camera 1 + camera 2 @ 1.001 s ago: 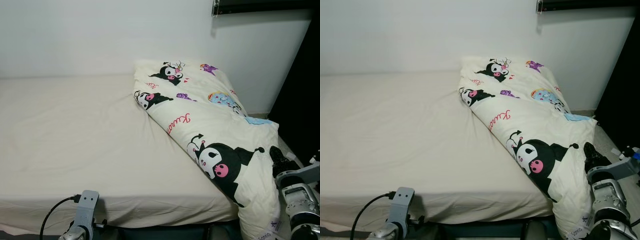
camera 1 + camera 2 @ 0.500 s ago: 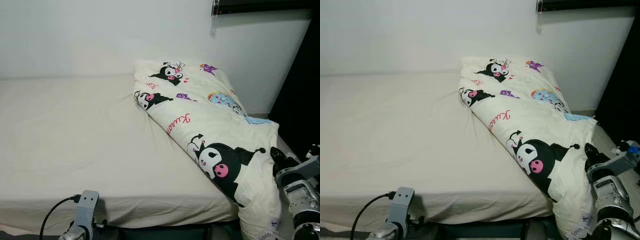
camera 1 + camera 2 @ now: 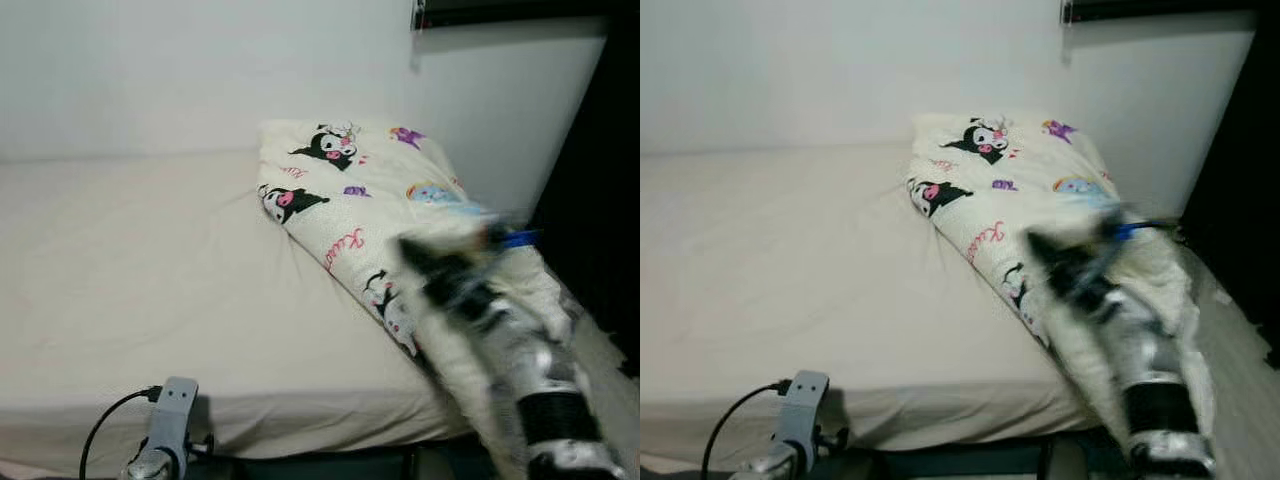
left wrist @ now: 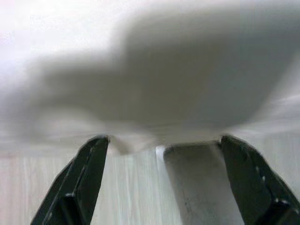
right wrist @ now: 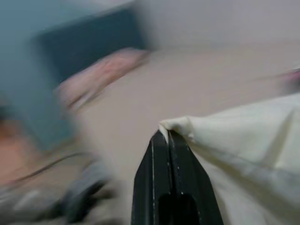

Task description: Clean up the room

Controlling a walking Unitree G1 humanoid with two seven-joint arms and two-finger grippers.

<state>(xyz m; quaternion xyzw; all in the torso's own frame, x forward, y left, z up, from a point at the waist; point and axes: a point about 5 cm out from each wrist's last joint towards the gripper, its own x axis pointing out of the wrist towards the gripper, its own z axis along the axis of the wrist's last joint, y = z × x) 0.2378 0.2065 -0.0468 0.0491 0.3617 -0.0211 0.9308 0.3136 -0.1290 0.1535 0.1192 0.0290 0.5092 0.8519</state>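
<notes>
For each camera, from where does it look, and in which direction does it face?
Left eye view: on the head, facing forward and down at the bed and cartoon-print quilt; left arm low, right arm blurred.
Right eye view: beside it, sharing the same scene.
Left wrist view: along the open left gripper, toward the bed's edge and the floor.
Right wrist view: along the right gripper, shut on a quilt corner; the quilt is shared with the head views.
</notes>
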